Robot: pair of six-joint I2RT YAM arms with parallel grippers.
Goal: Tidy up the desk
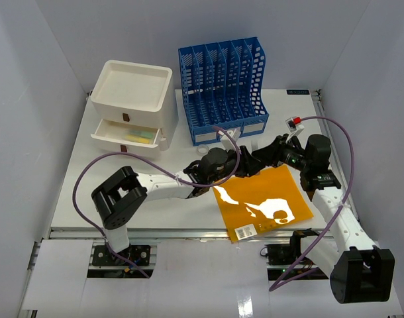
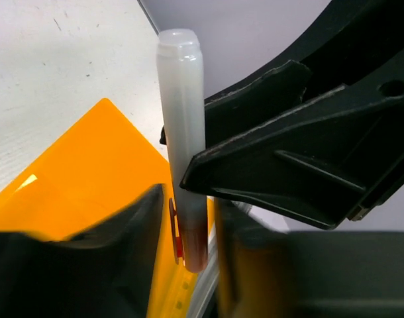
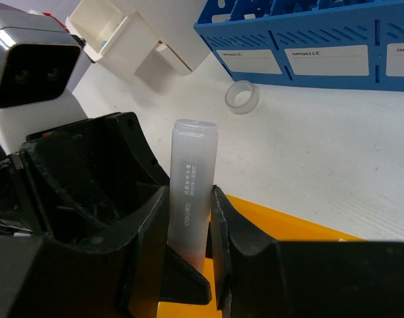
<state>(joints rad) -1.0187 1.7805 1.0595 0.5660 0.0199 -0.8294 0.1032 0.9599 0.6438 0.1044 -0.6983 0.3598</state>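
Over the white desk (image 1: 122,192), both grippers meet above an orange folder (image 1: 261,199). A translucent white marker tube (image 3: 192,159) stands upright in my right gripper (image 3: 189,218), which is shut on its lower half. In the left wrist view the same marker (image 2: 182,119) hangs with its reddish lower end between my left gripper's (image 2: 189,255) fingers. Those fingers are blurred and stand open, with a thin gap showing on each side of the tube. The right gripper's black fingers (image 2: 288,152) clamp the tube just above them.
A blue file rack (image 1: 222,86) stands at the back centre. To its left is a white drawer unit (image 1: 132,99) with its lower drawer (image 1: 126,136) pulled out. A clear tape roll (image 3: 242,97) lies in front of the rack. The small red-topped camera on my right arm sits at the right.
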